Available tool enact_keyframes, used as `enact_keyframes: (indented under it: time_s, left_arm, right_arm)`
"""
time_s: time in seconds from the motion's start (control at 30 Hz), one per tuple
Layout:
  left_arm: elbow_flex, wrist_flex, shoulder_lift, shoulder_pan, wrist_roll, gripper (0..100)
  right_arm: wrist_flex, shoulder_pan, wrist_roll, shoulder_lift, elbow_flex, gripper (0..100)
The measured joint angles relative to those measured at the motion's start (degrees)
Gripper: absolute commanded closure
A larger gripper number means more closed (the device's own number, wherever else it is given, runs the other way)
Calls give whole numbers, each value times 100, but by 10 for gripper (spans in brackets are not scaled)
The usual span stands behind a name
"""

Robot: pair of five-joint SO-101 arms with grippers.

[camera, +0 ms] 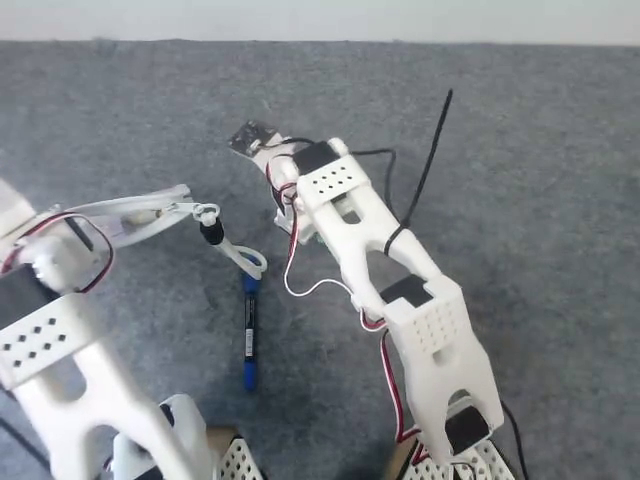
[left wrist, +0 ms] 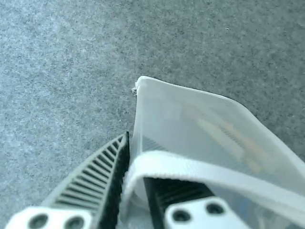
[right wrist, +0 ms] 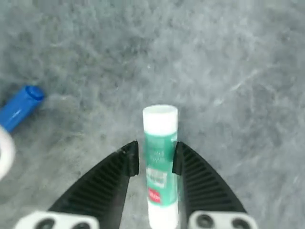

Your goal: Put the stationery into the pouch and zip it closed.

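Note:
A translucent white pouch (camera: 130, 212) hangs off the carpet, and my left gripper (left wrist: 137, 145) is shut on its webbing edge (left wrist: 190, 169). Something pale yellow shows through the pouch wall (left wrist: 224, 131). A white cord loop with a black bead (camera: 213, 232) trails from the pouch's end. My right gripper (right wrist: 156, 149) is part open around a green and white glue stick (right wrist: 159, 138) on the carpet. In the high view the right arm's wrist (camera: 335, 190) covers that gripper. A blue pen (camera: 249, 335) lies on the carpet between the arms; its cap (right wrist: 19, 107) is beside the glue stick.
Grey carpet (camera: 520, 180) covers the whole table. A black cable (camera: 430, 150) rises from the right arm. Both arm bases (camera: 440, 440) stand at the near edge. Open carpet lies to the far left and right.

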Motion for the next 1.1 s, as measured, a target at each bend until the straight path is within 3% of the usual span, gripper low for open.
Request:
enact_keyframes:
  time_s: [0.13, 0.23, 0.57, 1.1]
  left_arm:
    - [0, 0, 0, 0, 0, 990]
    - [0, 0, 0, 0, 0, 990]
    - [0, 0, 0, 0, 9, 990]
    - [0, 0, 0, 0, 9, 990]
  right_arm:
    - [-35, 0, 202, 229, 0, 908]
    - [-53, 0, 396, 316, -9, 992]
    - [132, 0, 888, 325, -70, 991]
    - [1574, 18, 730, -747, -70, 991]
